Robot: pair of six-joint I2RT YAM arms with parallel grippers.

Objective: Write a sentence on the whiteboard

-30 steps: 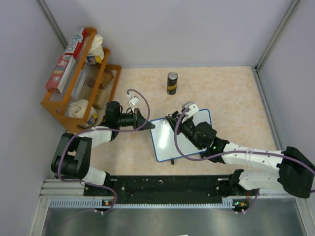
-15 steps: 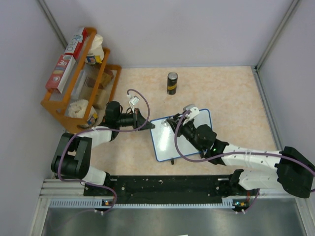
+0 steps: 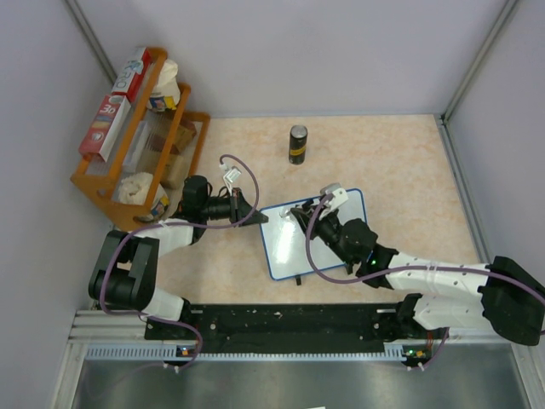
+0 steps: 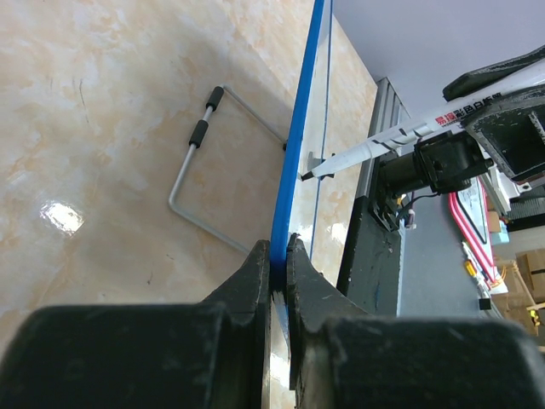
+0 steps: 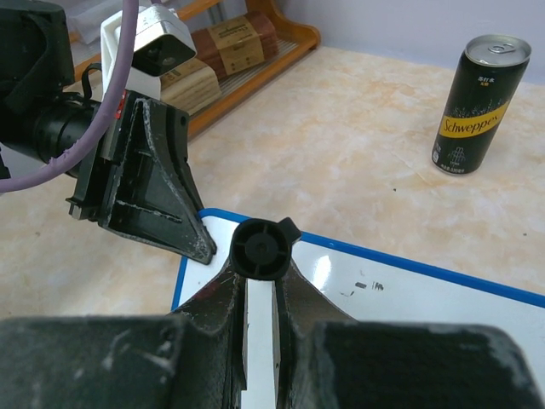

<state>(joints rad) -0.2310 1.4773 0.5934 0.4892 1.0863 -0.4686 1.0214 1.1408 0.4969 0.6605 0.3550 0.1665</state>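
Top external: the left gripper (image 3: 253,213) pinches the left edge of the small white whiteboard with a thin blue rim (image 3: 285,251), which sits centre frame on the beige speckled table (image 3: 400,153). The right gripper (image 3: 306,215) hovers over the board's upper left. Against a second ago, the right wrist has slid slightly down and right; the board and left arm have not moved.

Left wrist: the jaws are pressed together on the blue rim, with the board seen edge-on. A white marker (image 4: 375,146) meets its face at centre right. That hold should stay firm, so strokes cannot push the board away.

Right wrist: the fingers are squeezed on the marker's black end. Only a few dark strokes of the sentence (image 5: 368,285) show at centre right. Light, even pressure and small letters seem wise.
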